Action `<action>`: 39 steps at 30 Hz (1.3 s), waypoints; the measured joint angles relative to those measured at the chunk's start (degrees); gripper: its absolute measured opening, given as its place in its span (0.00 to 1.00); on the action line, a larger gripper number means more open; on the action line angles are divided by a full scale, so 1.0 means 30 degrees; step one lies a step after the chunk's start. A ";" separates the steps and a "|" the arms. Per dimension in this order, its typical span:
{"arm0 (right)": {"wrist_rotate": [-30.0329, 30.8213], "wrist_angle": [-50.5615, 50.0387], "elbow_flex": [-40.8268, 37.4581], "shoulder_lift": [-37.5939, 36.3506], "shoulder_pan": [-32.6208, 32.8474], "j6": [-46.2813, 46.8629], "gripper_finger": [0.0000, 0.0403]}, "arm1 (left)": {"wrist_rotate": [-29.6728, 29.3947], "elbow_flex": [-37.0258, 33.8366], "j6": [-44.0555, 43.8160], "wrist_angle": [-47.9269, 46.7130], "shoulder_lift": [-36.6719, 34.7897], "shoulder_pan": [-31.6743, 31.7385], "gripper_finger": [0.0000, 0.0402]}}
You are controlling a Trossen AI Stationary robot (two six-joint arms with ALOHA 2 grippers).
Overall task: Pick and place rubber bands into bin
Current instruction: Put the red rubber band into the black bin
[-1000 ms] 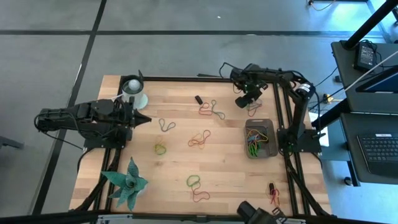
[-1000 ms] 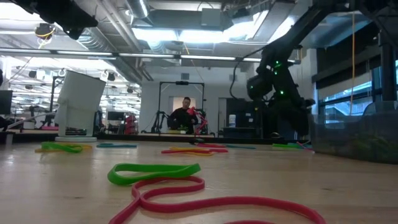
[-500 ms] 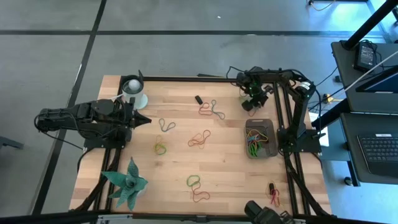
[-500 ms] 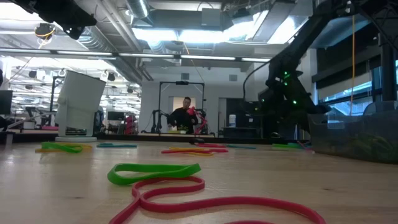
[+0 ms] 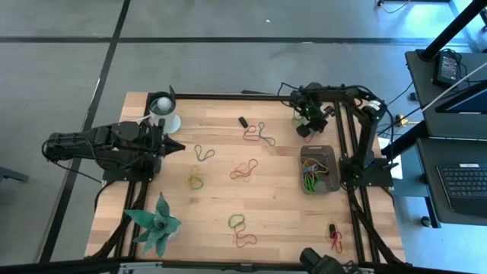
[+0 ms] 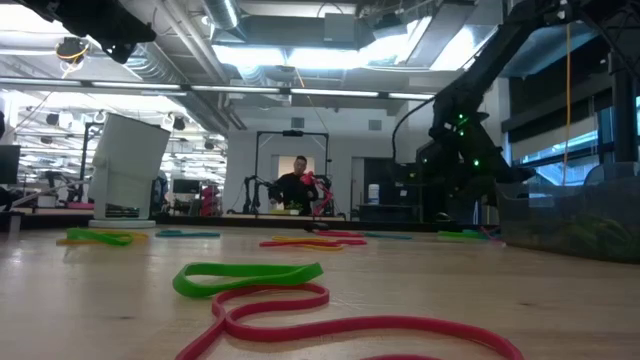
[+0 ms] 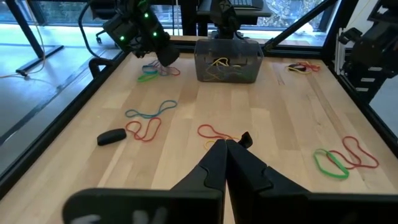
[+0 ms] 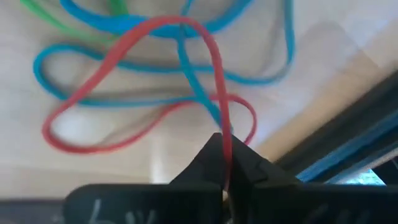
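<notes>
Since 1 second ago my right gripper (image 8: 225,167) dropped at the table's far right edge, fingers pinching a red rubber band (image 8: 149,93), bin (image 5: 329,176) nearby.

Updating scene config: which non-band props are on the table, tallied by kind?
Bin: 1
White cup: 1
Black oblong piece: 2
Teal spiky ornament: 1
Total: 5
</notes>
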 joint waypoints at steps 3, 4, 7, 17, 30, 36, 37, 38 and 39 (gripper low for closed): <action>0.0001 -0.0599 0.0250 -0.0748 0.0000 0.0006 0.02 | -0.0015 0.0000 -0.0006 0.0004 0.0007 0.0000 0.01; 0.0000 -0.0810 0.0335 -0.1083 0.0000 0.0043 0.01 | -0.0015 0.0000 -0.0003 0.0004 0.0004 0.0000 0.01; 0.0006 -0.1261 0.0660 -0.2399 0.0043 0.0459 0.01 | -0.0022 0.0000 0.0000 0.0004 0.0007 0.0000 0.01; 0.0007 -0.1589 0.1512 -0.8860 0.0682 0.2929 0.00 | -0.0022 0.0000 0.0000 0.0004 0.0007 0.0000 0.01; -0.0439 -0.1674 0.2450 -1.6274 0.4064 0.8320 0.00 | -0.0022 0.0000 0.0000 0.0011 0.0007 0.0000 0.01; -0.0670 -0.2658 0.2450 -1.7867 0.7637 1.1641 0.00 | -0.0015 0.0000 -0.0007 0.0011 0.0007 0.0000 0.01; -0.0746 -0.2873 0.2450 -1.7943 0.8306 1.2145 0.00 | -0.0022 0.0000 -0.0003 0.0011 0.0007 0.0000 0.01; -0.0933 -0.3009 0.2450 -1.7963 0.8974 1.2620 0.00 | -0.0017 0.0000 -0.0007 0.0011 0.0007 0.0000 0.01; -0.1131 -0.3100 0.2450 -1.7954 0.9636 1.3045 0.00 | -0.0020 0.0000 -0.0007 0.0011 0.0007 -0.0002 0.01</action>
